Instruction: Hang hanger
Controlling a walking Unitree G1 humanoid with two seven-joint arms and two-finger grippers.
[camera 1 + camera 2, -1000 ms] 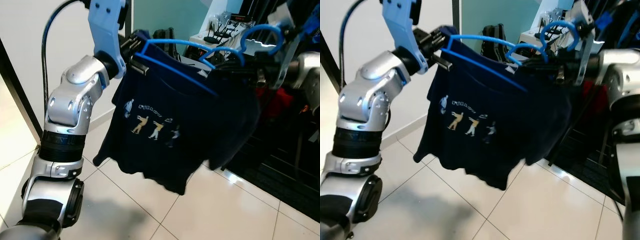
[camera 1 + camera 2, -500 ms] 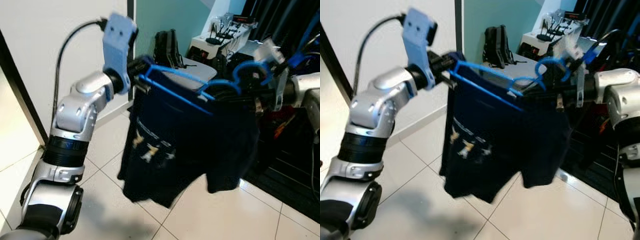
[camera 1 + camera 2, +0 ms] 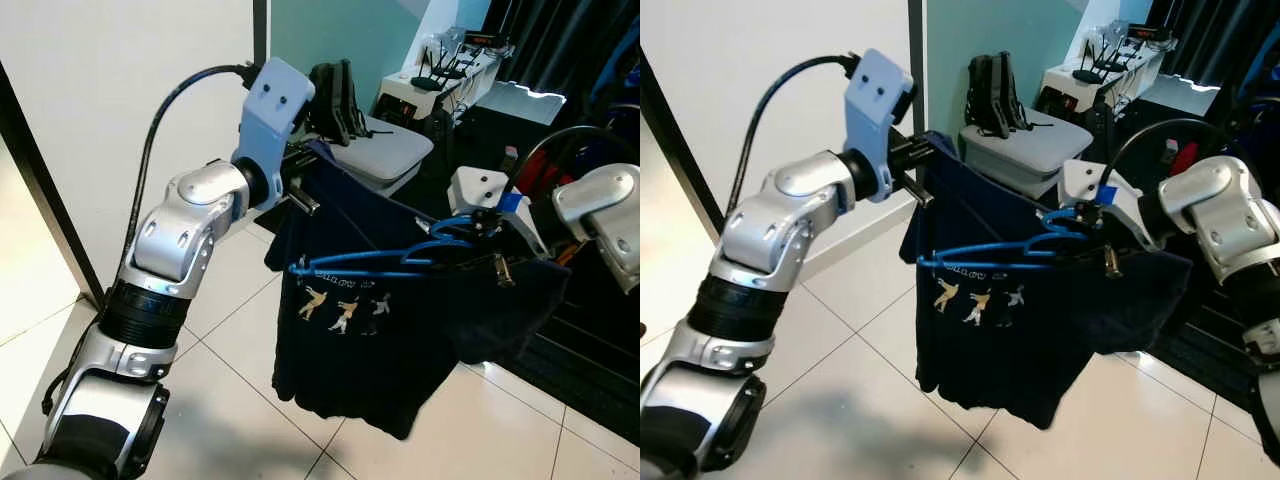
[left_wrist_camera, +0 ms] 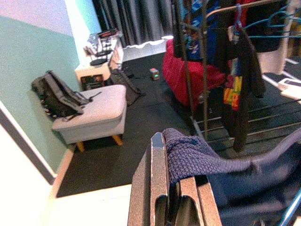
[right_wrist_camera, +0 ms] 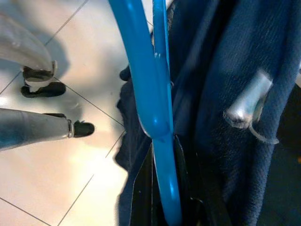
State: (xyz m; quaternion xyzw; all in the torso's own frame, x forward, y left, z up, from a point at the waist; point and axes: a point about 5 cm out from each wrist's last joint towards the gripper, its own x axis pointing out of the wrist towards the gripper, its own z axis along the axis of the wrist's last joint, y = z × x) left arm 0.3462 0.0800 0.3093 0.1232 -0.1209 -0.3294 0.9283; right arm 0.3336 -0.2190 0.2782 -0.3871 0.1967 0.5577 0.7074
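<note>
The left tool (image 4: 171,207) is up at chest height with its black fingers (image 4: 159,188) pinched shut on a fold of the navy T-shirt (image 3: 370,350), right at one shoulder of the cloth. The shirt hangs from there and drapes across to the right tool (image 5: 162,207), which is clamped on the blue plastic hanger (image 3: 385,262). The hanger lies nearly flat in front of the shirt, its long bar running out toward the left arm, its hook end back at the right tool. In the right wrist view the blue bar (image 5: 146,84) passes straight between the closed fingers, with dark shirt fabric bunched beside it.

The shirt's chest carries a small print: a row of little figures in yellow and white under a short line of pale lettering (image 3: 343,307), too small to read. The bottom hem hangs above the pale floor tiles (image 3: 250,400).

Behind the arms a black backpack (image 3: 992,95) sits on a grey padded stool (image 3: 1030,150) against a teal wall. Further back a white surface (image 3: 455,70) holds dark gadgets. In the left wrist view a clothes rack (image 4: 207,61) stands over a red mound, with garments on it, one dark top showing orange letters (image 4: 230,92) I cannot make out.
</note>
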